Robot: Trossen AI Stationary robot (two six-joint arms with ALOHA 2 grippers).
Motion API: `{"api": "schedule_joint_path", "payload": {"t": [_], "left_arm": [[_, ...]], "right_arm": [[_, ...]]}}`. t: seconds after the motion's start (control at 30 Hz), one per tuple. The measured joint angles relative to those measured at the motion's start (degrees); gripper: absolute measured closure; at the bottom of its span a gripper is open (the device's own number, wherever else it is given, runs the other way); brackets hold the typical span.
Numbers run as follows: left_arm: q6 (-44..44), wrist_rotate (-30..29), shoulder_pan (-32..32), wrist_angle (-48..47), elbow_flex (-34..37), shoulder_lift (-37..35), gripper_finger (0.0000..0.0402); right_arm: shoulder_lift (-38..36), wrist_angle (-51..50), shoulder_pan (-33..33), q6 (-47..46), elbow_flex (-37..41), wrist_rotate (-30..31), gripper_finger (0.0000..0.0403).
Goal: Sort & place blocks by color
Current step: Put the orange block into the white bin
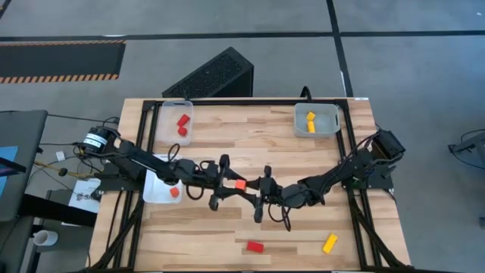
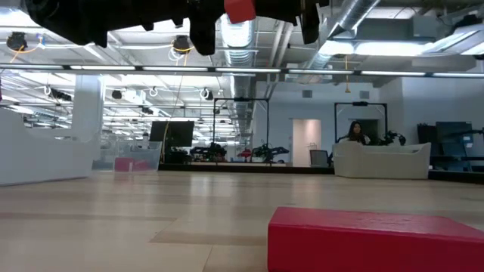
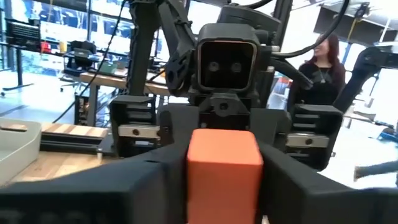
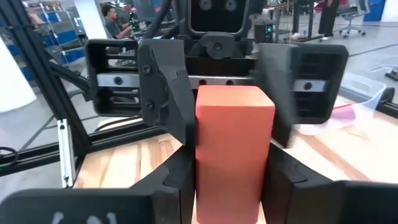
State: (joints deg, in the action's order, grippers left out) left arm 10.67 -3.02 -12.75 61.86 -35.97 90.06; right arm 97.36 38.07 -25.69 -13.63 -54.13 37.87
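Observation:
An orange block (image 1: 240, 184) hangs in the air over the table's middle, between my two grippers, which meet tip to tip. My left gripper (image 1: 229, 180) comes from the left, my right gripper (image 1: 258, 189) from the right; both are shut on the block. The low view shows the orange block (image 2: 240, 9) high above the table. Each wrist view shows it between that arm's own fingers, as the orange block (image 3: 224, 167) and the orange block (image 4: 235, 146). A red block (image 1: 255, 246) and a yellow block (image 1: 330, 243) lie on the table near its near edge. My left gripper pinches the block's left end (image 3: 214, 186) between its two fingers, reaching in level from the table's left. The block is lifted clear of the table. My right gripper pinches the block's right end (image 4: 233, 186) between its two fingers, level from the table's right. The left gripper's fingers (image 4: 165, 102) stand on the same two sides of the block, farther along it.
A clear tray (image 1: 164, 114) at the far left holds red blocks. A tray (image 1: 327, 114) at the far right holds two yellow blocks. A third tray (image 1: 155, 189) under the left arm holds an orange block. The red block (image 2: 370, 238) fills the low view's foreground.

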Motion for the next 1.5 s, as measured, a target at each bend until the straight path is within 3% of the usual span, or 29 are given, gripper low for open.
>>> {"api": "schedule_joint_path", "payload": {"t": [0.07, 0.1, 0.23, 0.37, 0.47, 0.6, 0.8, 0.93, 1.13, 1.3, 1.5], "left_arm": [[0.0, 0.4, 0.0, -0.2, 0.0, 0.0, 0.0302], [0.0, 0.5, 0.0, -0.3, 0.0, 0.0, 0.0309], [0.5, -0.7, 0.1, -3.2, 0.0, -1.8, 0.0306], [0.5, -5.4, -0.2, -14.3, 0.0, -7.9, 0.0306], [0.6, -12.5, -0.4, -27.6, 0.0, -14.6, 0.0306], [5.9, -20.3, -0.5, -50.6, 0.0, -25.7, 0.0306], [29.1, -27.7, -0.7, -91.3, 0.0, -37.8, 0.0306], [46.0, -25.9, -0.8, -109.7, 0.1, -39.1, 0.0305], [62.2, -18.7, -4.3, -121.0, 1.4, -36.3, 0.0297], [64.6, -15.0, -5.3, -121.0, 1.8, -32.3, 0.0298], [65.3, -9.7, -5.1, -120.5, 1.8, -26.5, 0.0279]], "right_arm": [[0.0, 0.0, 0.0, -0.1, 0.0, -0.4, 0.0254], [0.0, 0.0, -0.1, 0.0, 0.0, -0.5, 0.0248], [0.0, -1.3, -0.1, -0.5, 0.0, -0.2, 0.0209], [0.0, -3.9, -0.1, -1.8, 0.0, -0.2, 0.0146], [-0.4, -7.2, -0.7, -1.9, 0.0, -0.6, 0.0101], [-4.6, -19.0, -2.0, -7.6, -0.1, -1.1, 0.0062], [-10.0, -36.6, -3.8, -17.6, 0.0, 1.4, 0.0061], [-10.6, -40.7, -5.6, -19.0, 0.0, 4.0, 0.0078], [-10.0, -46.3, -8.4, -23.4, 0.0, 4.6, 0.009], [-10.0, -53.8, -11.4, -29.7, 0.0, 5.9, 0.009], [-10.0, -55.6, -14.0, -31.0, 0.0, 9.2, 0.0091]]}}
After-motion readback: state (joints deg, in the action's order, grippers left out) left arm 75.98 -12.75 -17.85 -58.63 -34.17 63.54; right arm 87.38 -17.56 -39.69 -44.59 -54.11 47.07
